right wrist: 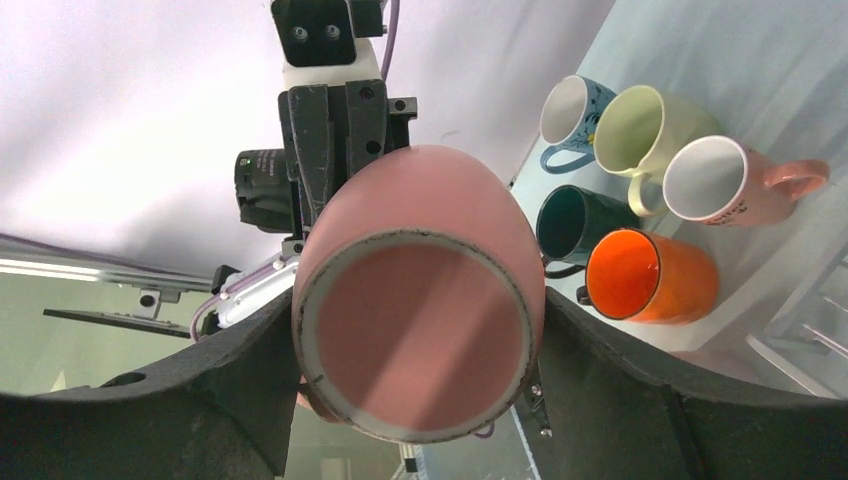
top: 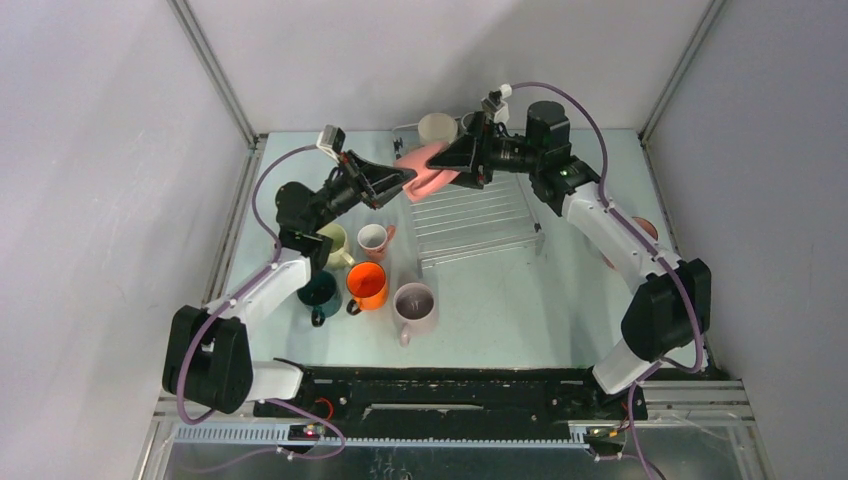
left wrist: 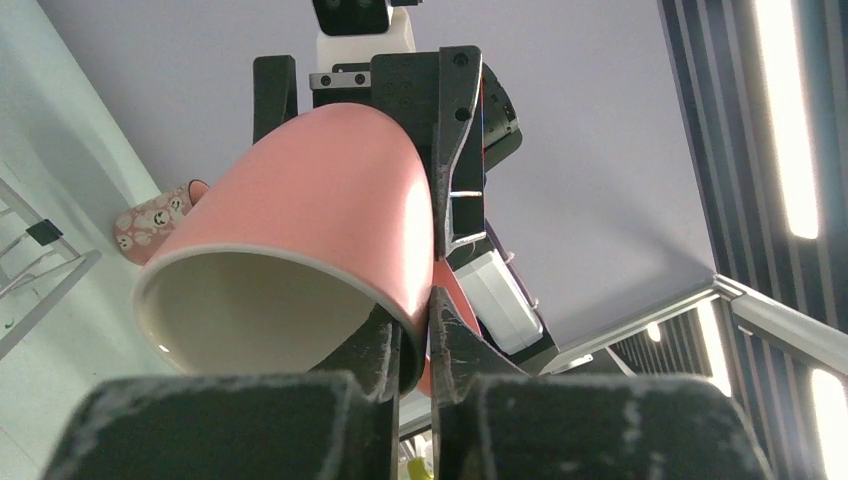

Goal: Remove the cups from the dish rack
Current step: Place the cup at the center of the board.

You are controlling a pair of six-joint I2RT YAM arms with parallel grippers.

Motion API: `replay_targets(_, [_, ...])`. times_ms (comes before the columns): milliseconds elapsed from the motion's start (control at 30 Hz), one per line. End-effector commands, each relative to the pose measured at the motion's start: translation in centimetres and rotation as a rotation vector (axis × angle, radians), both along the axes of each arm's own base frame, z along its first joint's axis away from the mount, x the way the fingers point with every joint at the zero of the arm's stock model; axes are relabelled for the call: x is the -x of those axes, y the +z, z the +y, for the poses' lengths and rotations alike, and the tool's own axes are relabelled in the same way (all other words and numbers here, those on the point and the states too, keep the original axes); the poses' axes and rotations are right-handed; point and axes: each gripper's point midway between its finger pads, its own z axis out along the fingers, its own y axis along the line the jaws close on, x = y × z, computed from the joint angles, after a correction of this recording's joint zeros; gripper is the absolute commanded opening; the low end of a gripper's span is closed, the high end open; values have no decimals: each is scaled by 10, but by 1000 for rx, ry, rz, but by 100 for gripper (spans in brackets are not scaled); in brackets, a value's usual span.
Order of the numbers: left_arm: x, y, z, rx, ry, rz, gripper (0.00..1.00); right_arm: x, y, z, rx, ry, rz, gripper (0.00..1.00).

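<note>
Over pale tabletop [top: 500,300], with left end effector [top: 398,180] clenched on rim of glossy pink ceramic mug [left wrist: 310,190], loosen right end effector [top: 458,158] grasping its base slowly.

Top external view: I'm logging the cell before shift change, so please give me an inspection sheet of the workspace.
Surface: pale glossy table.
Job's things: pink mug held in the air over the left rear of the dish rack; cream mug at the rack's far end; pale green mug, pink-handled mug, dark teal mug, orange mug and mauve mug upright on the table left of the rack.
Clutter: nothing seen.
Grippers: left gripper and right gripper both shut on the pink mug, from opposite ends.
Cables: purple cables loop along both arms.
Surroundings: plain grey walls on three sides.
</note>
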Motion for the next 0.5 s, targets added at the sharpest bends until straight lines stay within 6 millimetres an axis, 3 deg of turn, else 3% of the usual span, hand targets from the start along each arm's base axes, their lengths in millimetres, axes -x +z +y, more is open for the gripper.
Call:
replay_targets(0, [10,37,-1,30,-13,-129,0,21,41,-5,-69,20,-118,18])
replay_targets(200, [10,40,-2,40,-7,-130,0,21,38,-6,-70,12,-118,27])
replay_targets(467, [6,41,1,54,26,-127,0,19,35,-10,-73,-18,-122,71])
